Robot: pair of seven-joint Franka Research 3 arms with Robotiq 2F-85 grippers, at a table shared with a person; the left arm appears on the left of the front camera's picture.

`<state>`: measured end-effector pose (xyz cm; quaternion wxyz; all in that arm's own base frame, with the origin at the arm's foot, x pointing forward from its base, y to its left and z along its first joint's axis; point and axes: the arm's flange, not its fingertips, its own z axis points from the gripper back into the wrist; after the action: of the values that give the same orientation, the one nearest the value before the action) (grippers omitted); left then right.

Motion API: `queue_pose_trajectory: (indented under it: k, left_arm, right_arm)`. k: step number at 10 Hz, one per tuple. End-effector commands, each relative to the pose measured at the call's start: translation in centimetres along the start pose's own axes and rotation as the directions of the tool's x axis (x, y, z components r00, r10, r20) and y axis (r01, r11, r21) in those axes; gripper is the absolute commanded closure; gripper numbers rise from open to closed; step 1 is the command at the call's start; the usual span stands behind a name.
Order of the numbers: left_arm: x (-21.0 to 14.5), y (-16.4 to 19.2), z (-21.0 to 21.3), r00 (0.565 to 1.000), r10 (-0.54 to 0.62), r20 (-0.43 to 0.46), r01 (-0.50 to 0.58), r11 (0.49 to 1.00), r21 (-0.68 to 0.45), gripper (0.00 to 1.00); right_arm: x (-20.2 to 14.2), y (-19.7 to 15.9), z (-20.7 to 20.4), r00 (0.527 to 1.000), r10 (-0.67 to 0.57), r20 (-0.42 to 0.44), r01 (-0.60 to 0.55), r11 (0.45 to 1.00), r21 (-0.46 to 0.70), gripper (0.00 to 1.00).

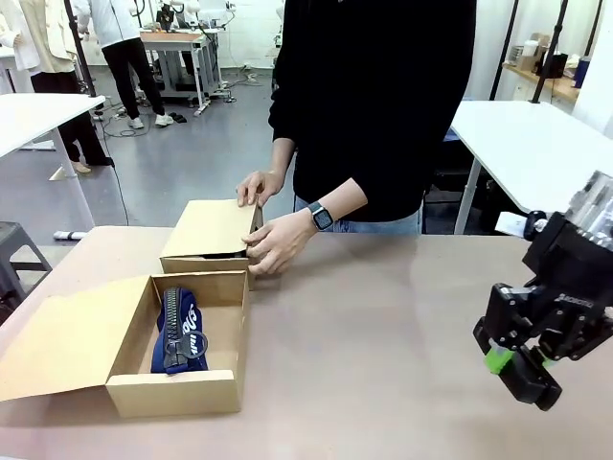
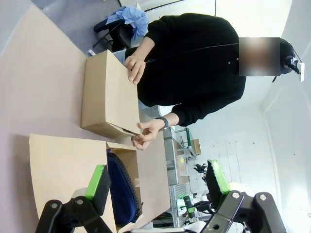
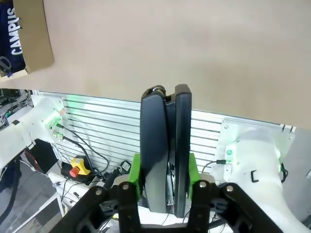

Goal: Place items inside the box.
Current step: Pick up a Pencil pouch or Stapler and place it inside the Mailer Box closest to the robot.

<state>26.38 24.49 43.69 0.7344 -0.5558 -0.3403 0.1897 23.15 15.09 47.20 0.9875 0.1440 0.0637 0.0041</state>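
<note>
An open cardboard box (image 1: 222, 321) sits on the table's left with a navy zip pouch (image 1: 179, 331) printed "CAMPUS" lying inside it. My right gripper (image 1: 514, 369) hovers over the table's right side. In the right wrist view it (image 3: 165, 170) is shut on a black stapler (image 3: 163, 126), clamped upright between the green pads. The box corner (image 3: 36, 43) and the pouch (image 3: 13, 34) show at that view's top left. My left gripper (image 2: 158, 182) is open and holds nothing, off to the near side of the open box (image 2: 63, 165).
A person at the far side holds a second, closed cardboard box (image 1: 211, 230) with both hands, right behind the open one. That box (image 2: 109, 94) also shows in the left wrist view. Bare tabletop (image 1: 383, 345) lies between the boxes and my right gripper.
</note>
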Motion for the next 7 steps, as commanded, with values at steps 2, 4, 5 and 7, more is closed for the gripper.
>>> queue_pose_trajectory:
  k: [2,4,5,7]
  left_arm:
    - [0.0,-0.1,-0.1,1.0,-0.018,0.016,0.018,1.0,-0.025,0.0]
    - [0.0,-0.1,-0.1,1.0,-0.018,0.016,0.018,1.0,-0.025,0.0]
    - [0.0,-0.1,-0.1,1.0,-0.018,0.016,0.018,1.0,-0.025,0.0]
    - [0.0,-0.1,-0.1,1.0,-0.018,0.016,0.018,1.0,-0.025,0.0]
  right_arm:
    - [-0.1,0.3,-3.9,0.998,0.06,0.008,-0.061,0.998,0.019,0.58]
    - [0.7,1.2,-4.0,0.997,0.069,0.016,-0.069,0.997,0.022,0.58]
    - [1.3,2.2,-4.0,0.996,0.09,0.017,-0.091,0.996,0.018,0.58]
    - [2.7,4.3,-3.8,0.991,0.132,-0.008,-0.132,0.991,-0.01,0.58]
